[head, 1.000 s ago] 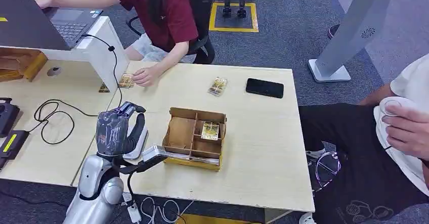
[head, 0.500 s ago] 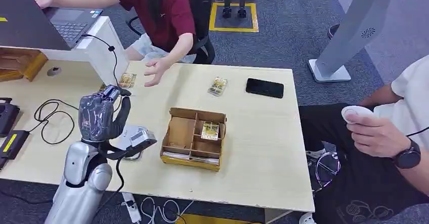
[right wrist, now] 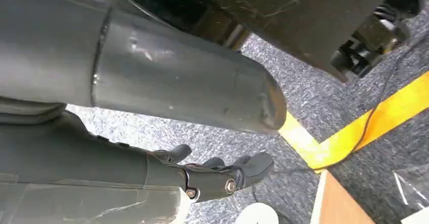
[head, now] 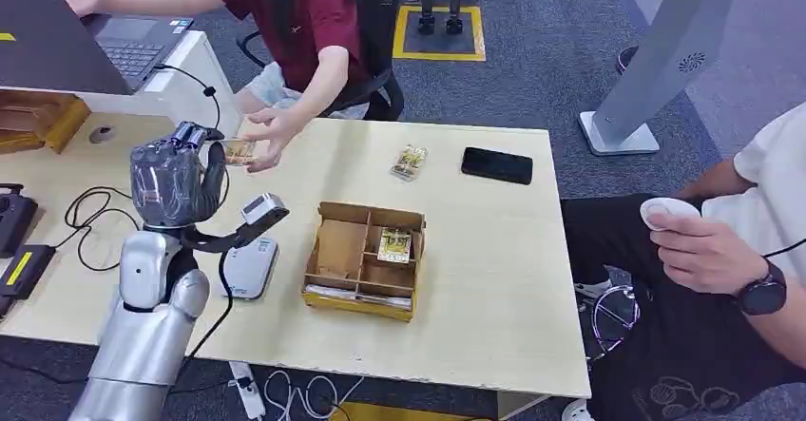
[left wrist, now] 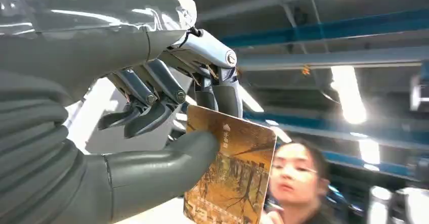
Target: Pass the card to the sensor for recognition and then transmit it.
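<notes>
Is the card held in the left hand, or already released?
Held: the left hand pinches the card between its thumb and its fingers.

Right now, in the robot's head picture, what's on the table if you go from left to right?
Black cable → left hand → white sensor → cardboard box → packet → black phone.

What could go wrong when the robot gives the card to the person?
The left hand holds the card by one edge only, between thumb and fingers, so it might slip out before the person's hand grabs it. That hand is reaching in very close, so the robot's fingers and the person's could bump. If dropped, the card may land among the black cables on the table.
</notes>
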